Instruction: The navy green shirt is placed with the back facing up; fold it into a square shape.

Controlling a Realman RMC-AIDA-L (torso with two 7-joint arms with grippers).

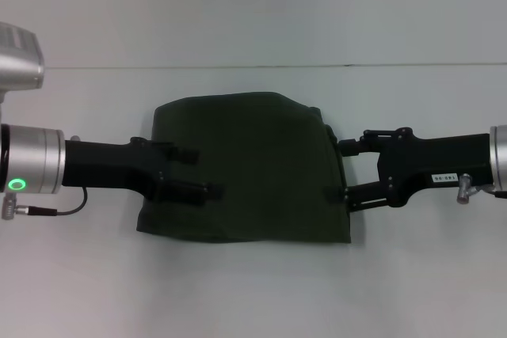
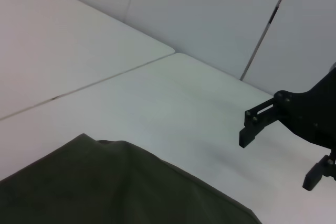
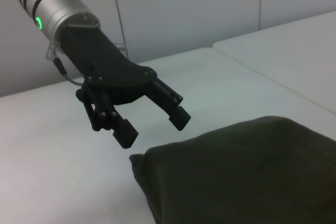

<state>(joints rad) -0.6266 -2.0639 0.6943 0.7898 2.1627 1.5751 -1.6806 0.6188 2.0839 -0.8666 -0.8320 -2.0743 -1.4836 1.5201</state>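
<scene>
Left end effector, right end effector flank folded shirt.

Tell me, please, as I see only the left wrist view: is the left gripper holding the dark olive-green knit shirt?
Observer: No. The left gripper is open and empty, and hovers over the left edge of the dark olive-green knit shirt.
Operator: What shape has the shirt now?
Observer: The head view shows a compact, roughly square bundle with a rounded far edge and no lettering showing.
Operator: Where is the right gripper relative to it?
Observer: The right gripper is at the shirt's right edge, opposite the left one, with its jaws spread.
</scene>
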